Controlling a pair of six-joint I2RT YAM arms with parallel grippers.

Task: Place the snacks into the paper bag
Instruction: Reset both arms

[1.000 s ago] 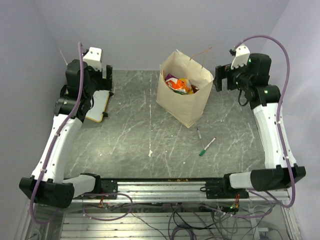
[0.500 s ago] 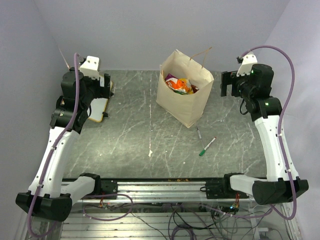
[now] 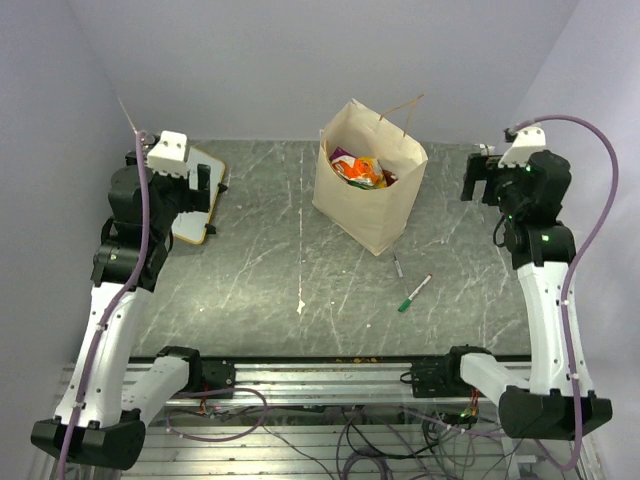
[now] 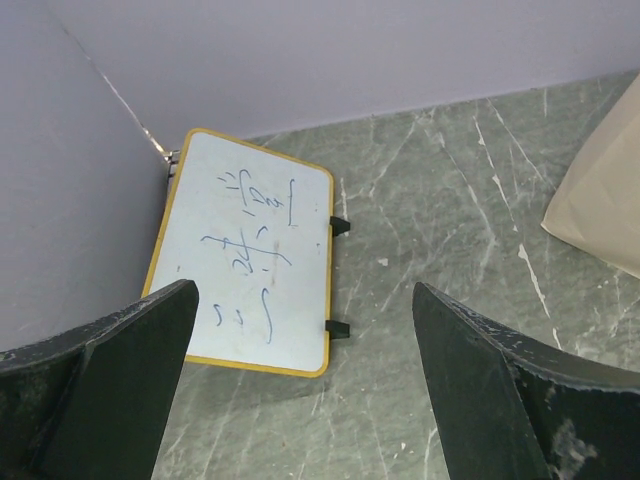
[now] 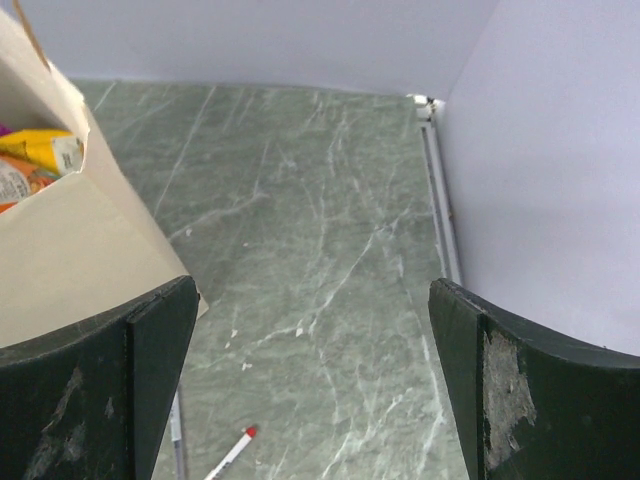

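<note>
The paper bag stands upright at the back middle of the table, mouth open. Snacks, orange, yellow and purple packets, lie inside it. No snack lies on the table. My left gripper is open and empty, raised over the whiteboard at the far left, well away from the bag. My right gripper is open and empty, raised to the right of the bag. In the right wrist view the bag and a yellow packet sit at the left, beyond my open gripper. In the left wrist view my gripper is open; the bag's corner is at the right.
A wood-framed whiteboard with blue scribbles lies at the left wall. A green-capped marker and a grey pen lie in front of the bag. A red-tipped pen shows in the right wrist view. Walls close in on three sides.
Both arms have drawn back and outward. The left gripper moved left and nearer, the right gripper moved right, away from the bag. Both stayed open and empty.
</note>
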